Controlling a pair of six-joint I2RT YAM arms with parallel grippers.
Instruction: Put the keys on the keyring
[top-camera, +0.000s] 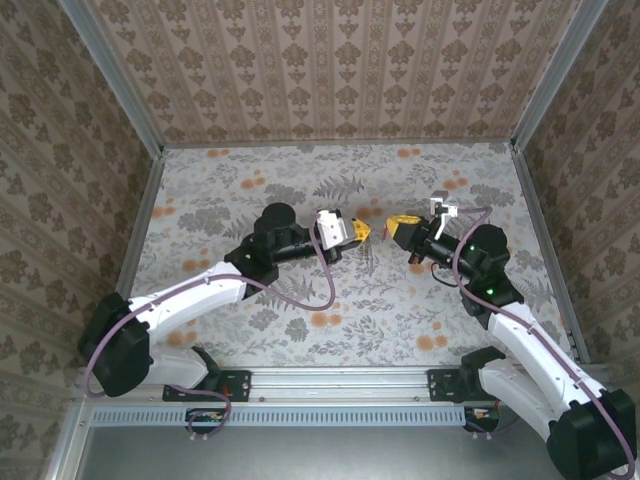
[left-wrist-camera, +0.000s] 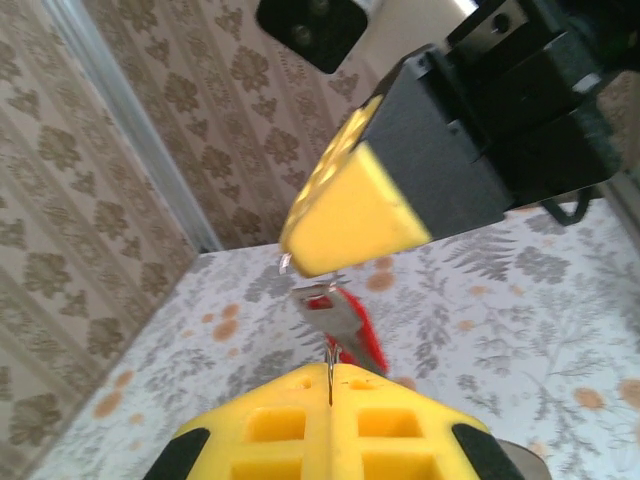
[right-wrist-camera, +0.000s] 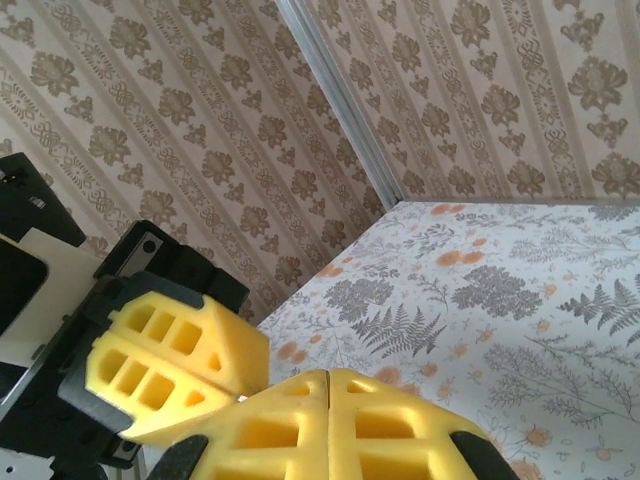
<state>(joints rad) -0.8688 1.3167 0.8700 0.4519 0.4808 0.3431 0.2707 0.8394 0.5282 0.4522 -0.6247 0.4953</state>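
Observation:
My two grippers are nearly tip to tip above the middle of the table. In the left wrist view, the left gripper (left-wrist-camera: 330, 372) is shut on a thin metal edge that runs into the keys (left-wrist-camera: 335, 322), a small silvery blade with a red end hanging just past the fingertips. From above, the right gripper (left-wrist-camera: 345, 225) hangs over the keys, with a small silver glint at its tip. The right wrist view has the right gripper (right-wrist-camera: 330, 375) shut, its tip just short of the left gripper (right-wrist-camera: 240, 370). From the top camera, the left gripper (top-camera: 360, 232) faces the right gripper (top-camera: 394, 228). The keyring shows at the left gripper's tip.
The floral table (top-camera: 300, 200) is walled by patterned panels on three sides, with metal posts (top-camera: 140, 215) at the corners. Purple cables (top-camera: 325, 290) loop along both arms. Both arm bases sit on the rail (top-camera: 340, 385) at the near edge.

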